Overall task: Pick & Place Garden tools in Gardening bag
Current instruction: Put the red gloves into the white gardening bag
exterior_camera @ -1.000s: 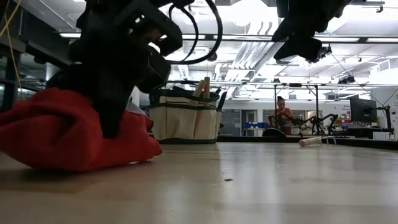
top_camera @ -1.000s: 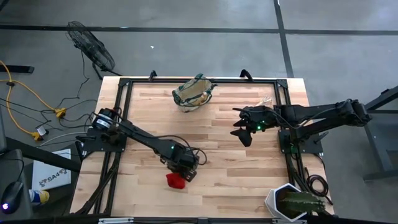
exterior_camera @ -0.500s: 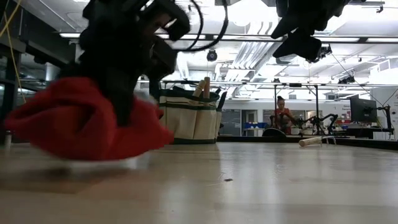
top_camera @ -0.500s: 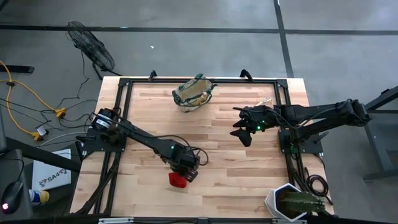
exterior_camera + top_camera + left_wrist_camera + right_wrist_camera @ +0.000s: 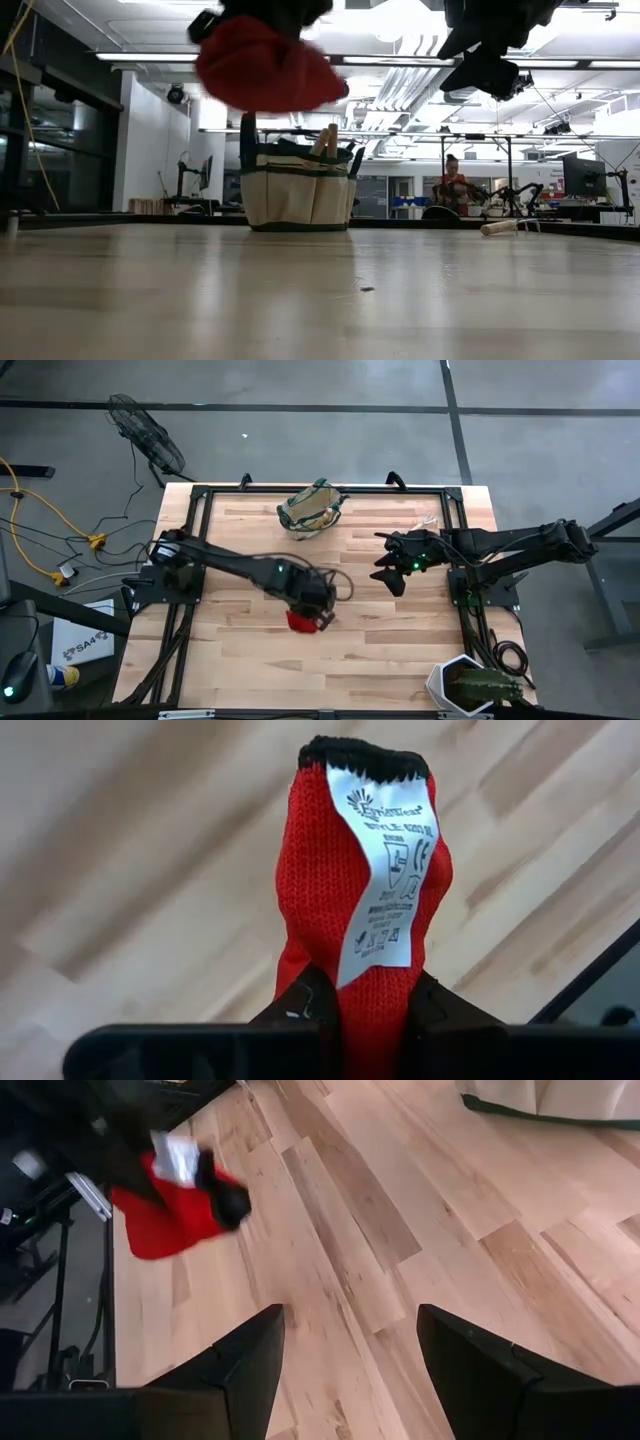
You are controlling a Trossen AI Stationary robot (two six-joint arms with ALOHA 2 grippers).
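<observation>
two arms over the tabletop (image 5: 400,630) from up high: the left gripper (image 5: 312,615) near the middle holds the red fabric piece (image 5: 299,622), the gardening bag (image 5: 311,509) sits by the far edge, the right gripper (image 5: 390,572) hangs near the right edge. low down, the fabric hangs clear of the wood. left wrist: jaws pinched tight on the cloth. right wrist: fingers (image 5: 240,1360) spread wide, nothing in them.

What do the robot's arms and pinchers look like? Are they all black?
Mostly, yes. Both arms are dark and thin, built from jointed links, with black cables looping beside the left gripper. A small green light glows on the left arm and another near the right gripper. The right gripper's fingers are flat, dark and blocky.
</observation>
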